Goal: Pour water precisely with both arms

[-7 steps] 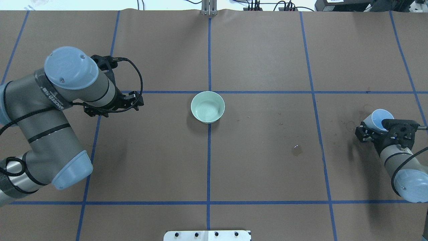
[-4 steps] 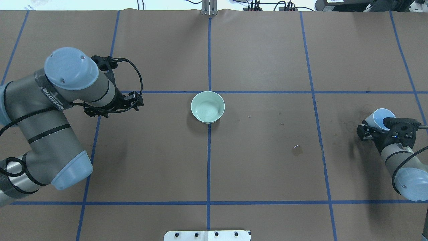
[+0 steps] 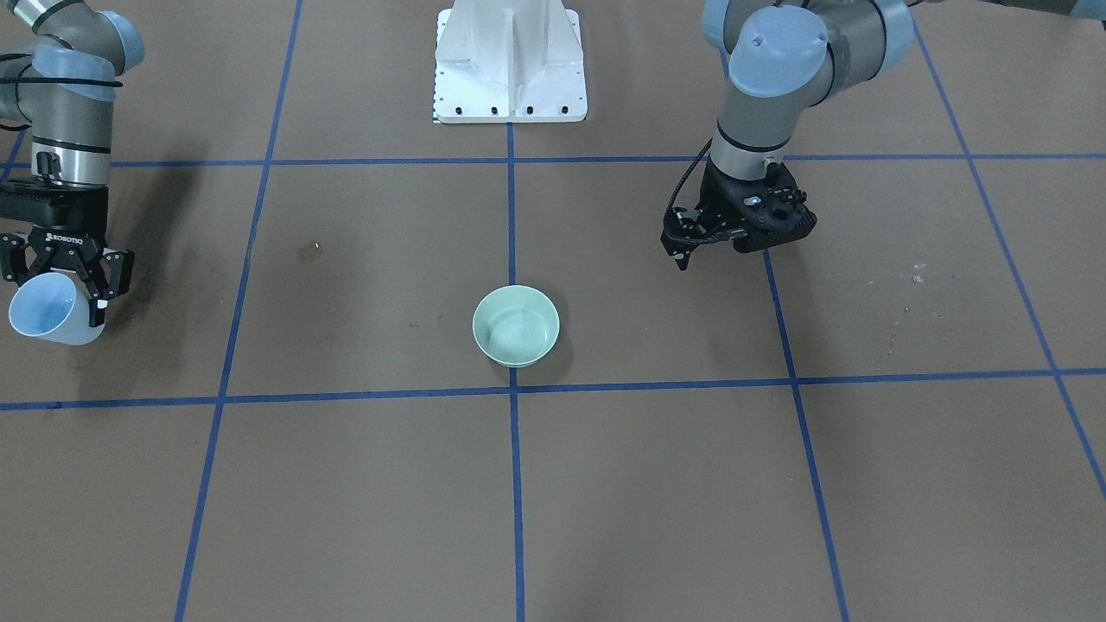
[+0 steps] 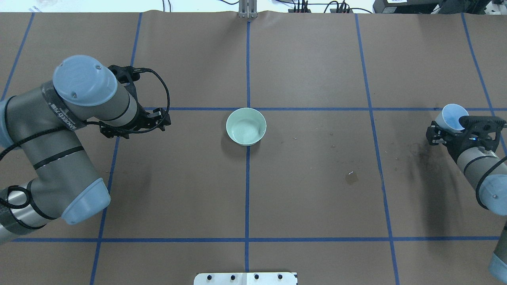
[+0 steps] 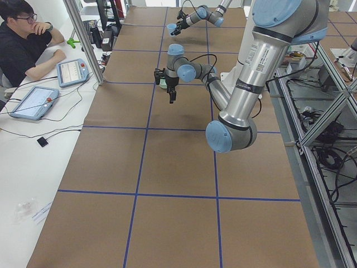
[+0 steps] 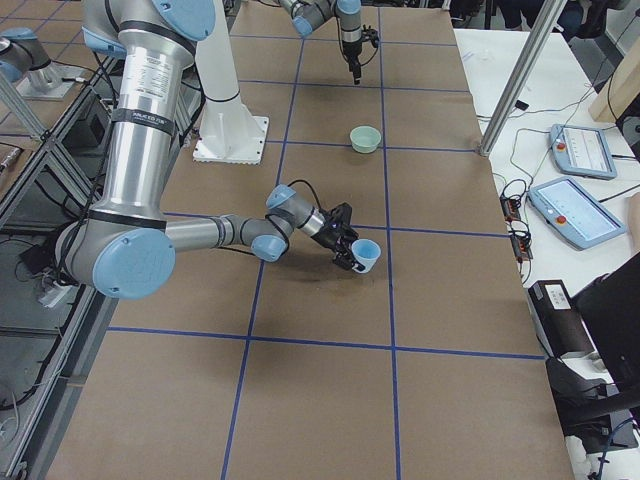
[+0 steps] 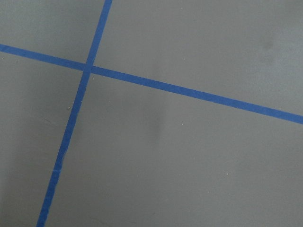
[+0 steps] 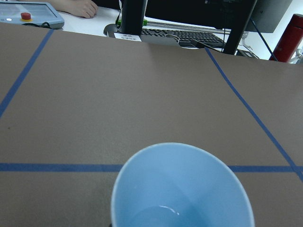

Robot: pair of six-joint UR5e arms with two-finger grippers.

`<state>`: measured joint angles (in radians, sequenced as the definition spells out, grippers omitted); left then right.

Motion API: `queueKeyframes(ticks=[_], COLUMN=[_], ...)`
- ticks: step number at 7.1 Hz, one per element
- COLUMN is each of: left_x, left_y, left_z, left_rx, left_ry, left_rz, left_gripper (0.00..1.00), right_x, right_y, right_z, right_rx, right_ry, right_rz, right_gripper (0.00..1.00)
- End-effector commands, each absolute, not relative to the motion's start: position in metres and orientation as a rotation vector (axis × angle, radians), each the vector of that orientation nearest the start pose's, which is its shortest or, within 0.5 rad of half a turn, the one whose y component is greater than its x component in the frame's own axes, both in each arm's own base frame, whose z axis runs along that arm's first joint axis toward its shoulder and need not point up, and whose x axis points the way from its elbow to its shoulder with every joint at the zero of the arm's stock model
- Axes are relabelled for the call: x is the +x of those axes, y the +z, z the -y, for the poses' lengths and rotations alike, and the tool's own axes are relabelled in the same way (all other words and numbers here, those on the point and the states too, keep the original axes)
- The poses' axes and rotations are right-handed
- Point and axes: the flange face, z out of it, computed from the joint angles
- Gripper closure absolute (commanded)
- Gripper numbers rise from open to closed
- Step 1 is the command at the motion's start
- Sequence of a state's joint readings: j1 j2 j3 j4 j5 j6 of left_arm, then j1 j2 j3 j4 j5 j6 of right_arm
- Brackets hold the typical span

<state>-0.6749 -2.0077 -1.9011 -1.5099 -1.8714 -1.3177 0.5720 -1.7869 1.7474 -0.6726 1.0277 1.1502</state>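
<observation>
the right pincer (image 3: 59, 269) is clamped on a pale blue cup (image 3: 43, 309) at the far right end of the table (image 4: 309, 198) as the overhead view has it, holding it above the brown surface with its mouth tipped away from the robot; in the right wrist view the cup (image 8: 182, 189) fills the lower frame and a little water (image 8: 163, 213) glints as a shallow pool at its bottom, the only water that can be made out with any certainty. a mint green bowl (image 4: 246, 126) stands on the table near the centre, just where two blue tape lines cross, well apart from both arms; whether it holds any liquid cannot be told. the left pincer (image 3: 687, 246) hangs above the table to the left of the bowl in the overhead view, fingers pointing down with a wide gap between the tips, carrying nothing; its wrist camera sees only bare brown table and a crossing of blue tape (image 7: 87, 68). a small dark wet-looking spot (image 4: 351, 178) lies on the table between the bowl and the right arm (image 4: 475, 166). the white pedestal (image 3: 510, 60) sits at the robot's edge of the table, and a seated person (image 5: 25, 39) with tablets is at the side bench
</observation>
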Motion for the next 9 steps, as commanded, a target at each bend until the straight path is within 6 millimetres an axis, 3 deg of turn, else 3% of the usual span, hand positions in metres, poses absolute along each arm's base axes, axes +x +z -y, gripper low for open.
queueKeyframes(ticks=[1,2,3,5,6,8,9], left_x=[0.403,0.403,0.402,0.4,0.396,0.38,0.361], left_y=[0.28,0.282,0.282,0.279,0.278,0.273,0.286], left_z=[0.455,0.455,0.456,0.455,0.458,0.465,0.475], left_rx=[0.058,0.056,0.057,0.062,0.067,0.123,0.154], left_ry=[-0.293,-0.294,-0.295,-0.289,-0.289,-0.206,-0.156], left_rz=[-0.765,-0.761,-0.762,-0.768,-0.771,-0.775,-0.749], left_gripper=[0.0,0.0,0.0,0.0,0.0,0.0,0.0], right_x=[-0.251,-0.252,-0.254,-0.269,-0.276,-0.326,-0.353], right_y=[0.535,0.512,0.48,0.429,0.42,0.352,0.307], right_z=[0.415,0.415,0.428,0.44,0.44,0.455,0.466], right_rx=[0.926,0.949,0.967,1.137,1.145,1.072,1.035], right_ry=[0.282,0.184,0.107,-0.044,-0.099,-0.24,-0.27], right_rz=[0.501,0.535,0.638,0.739,0.748,0.913,0.917], right_gripper=[1.0,1.0,1.0,1.0,1.0,1.0,1.0])
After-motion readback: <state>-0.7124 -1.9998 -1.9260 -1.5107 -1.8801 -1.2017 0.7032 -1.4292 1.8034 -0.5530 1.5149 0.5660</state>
